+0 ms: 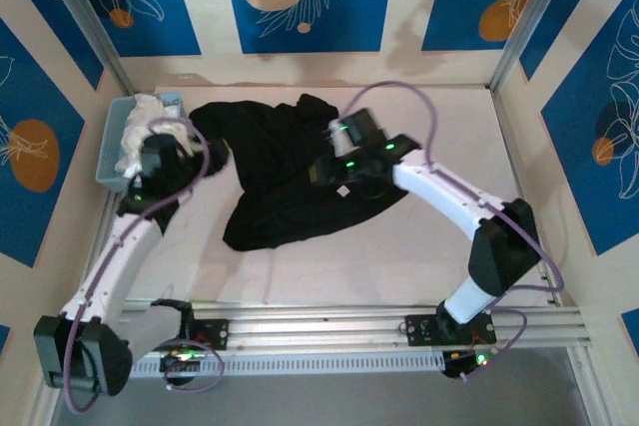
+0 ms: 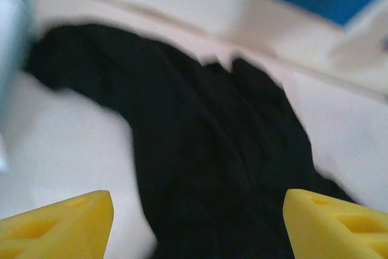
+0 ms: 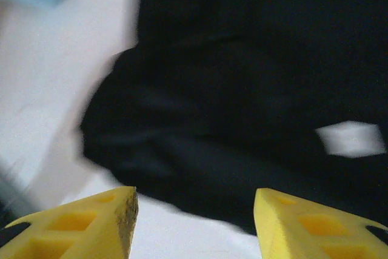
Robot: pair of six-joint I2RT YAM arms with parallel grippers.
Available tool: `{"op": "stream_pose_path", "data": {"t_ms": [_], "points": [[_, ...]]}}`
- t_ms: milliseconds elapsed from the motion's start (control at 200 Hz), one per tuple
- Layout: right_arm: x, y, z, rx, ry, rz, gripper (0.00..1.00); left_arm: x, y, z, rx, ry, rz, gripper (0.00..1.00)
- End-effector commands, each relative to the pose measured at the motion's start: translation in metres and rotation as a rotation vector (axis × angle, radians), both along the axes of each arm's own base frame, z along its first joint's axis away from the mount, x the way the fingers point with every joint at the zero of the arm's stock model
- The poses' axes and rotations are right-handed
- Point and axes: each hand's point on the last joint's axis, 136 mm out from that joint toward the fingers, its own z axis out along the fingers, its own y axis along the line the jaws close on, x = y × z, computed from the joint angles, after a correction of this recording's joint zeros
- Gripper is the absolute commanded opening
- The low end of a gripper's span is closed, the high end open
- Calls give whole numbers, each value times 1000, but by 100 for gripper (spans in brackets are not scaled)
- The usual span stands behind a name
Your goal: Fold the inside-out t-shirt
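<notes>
The inside-out black t-shirt lies crumpled on the white table, with a small white label on its right part. My left gripper hovers at the shirt's left edge, beside the basket. Its yellow fingers stand wide open with nothing between them, and the black cloth lies just ahead. My right gripper hangs over the shirt's right half. It is open too and holds nothing; the shirt's hem and the white label lie beyond its fingertips.
A blue basket holding a white cloth garment stands at the table's back left, close to my left arm. Patterned walls and metal posts enclose the table on three sides. Bare table shows in front of the shirt.
</notes>
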Motion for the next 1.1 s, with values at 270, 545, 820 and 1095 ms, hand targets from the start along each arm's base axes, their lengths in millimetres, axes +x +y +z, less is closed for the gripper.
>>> {"op": "stream_pose_path", "data": {"t_ms": [270, 545, 820, 1095], "points": [[29, -165, -101, -167, 289, -373, 64, -105, -18, -164, 59, 480, -107, 76], [28, -160, -133, -108, 411, -339, 64, -108, -24, -193, 30, 562, -117, 69], [40, -161, -144, -103, 421, -332, 61, -104, -40, -217, -43, 618, -145, 47], [37, -165, -134, -112, 379, -344, 14, -98, -41, -201, -47, 558, -151, 2]]}}
